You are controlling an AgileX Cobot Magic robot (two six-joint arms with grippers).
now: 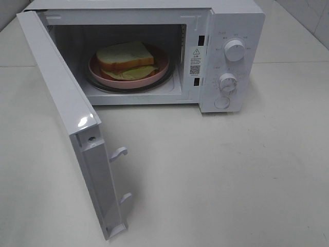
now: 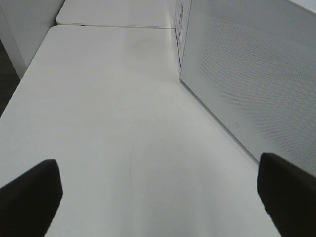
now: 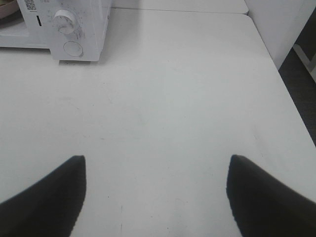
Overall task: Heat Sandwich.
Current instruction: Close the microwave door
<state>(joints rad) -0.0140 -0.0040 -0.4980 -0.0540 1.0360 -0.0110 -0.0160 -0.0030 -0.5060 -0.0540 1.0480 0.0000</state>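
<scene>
Already loaded: sandwich (image 1: 126, 56) on plate (image 1: 128, 82) sat inside microwave (image 1: 236, 20), door (image 1: 61, 98) wide open. Left fingers (image 2: 29, 197) and right fingers (image 3: 266, 197) stood wide, empty. Remaining, likely: shut door, set dials (image 1: 234, 50).

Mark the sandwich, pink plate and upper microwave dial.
sandwich (image 1: 125, 55): exterior high view, top bread slice.
pink plate (image 1: 162, 64): exterior high view, right rim.
upper dial (image 1: 234, 50): exterior high view, knob face.

microwave (image 1: 247, 77): glossy white plastic | table (image 1: 231, 175): smooth matt white | plate (image 1: 134, 82): glossy pink
</scene>
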